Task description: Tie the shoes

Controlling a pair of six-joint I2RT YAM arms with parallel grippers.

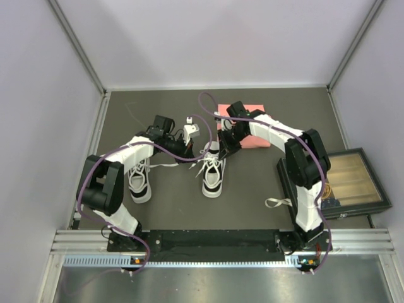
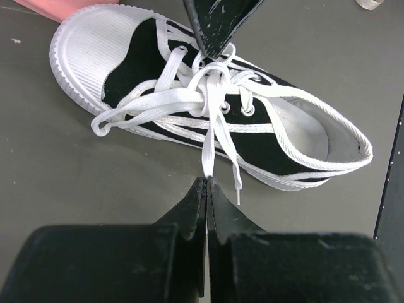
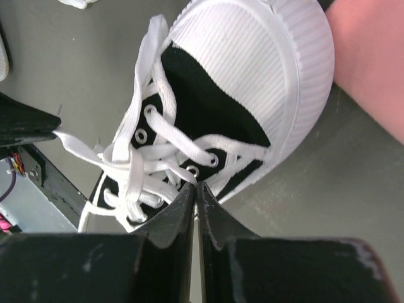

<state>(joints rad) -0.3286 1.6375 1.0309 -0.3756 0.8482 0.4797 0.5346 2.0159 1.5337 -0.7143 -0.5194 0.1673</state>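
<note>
left tool [image 2: 207, 183] pinches a lace [image 2: 212, 136], right tool [image 3: 196, 188] clenched against the same shoe [image 3: 252, 69]

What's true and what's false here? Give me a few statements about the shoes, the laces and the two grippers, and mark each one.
1. The left gripper is pinching a white lace. True.
2. The pink pad lies by the heel of the shoe being tied. False: it lies right beside the toe cap.
3. The right gripper is wide open above the shoe. False: its jaws are closed, with the tips down at the lacing.
4. In the top view, the second shoe stands to the left of the shoe being tied. True.
</note>
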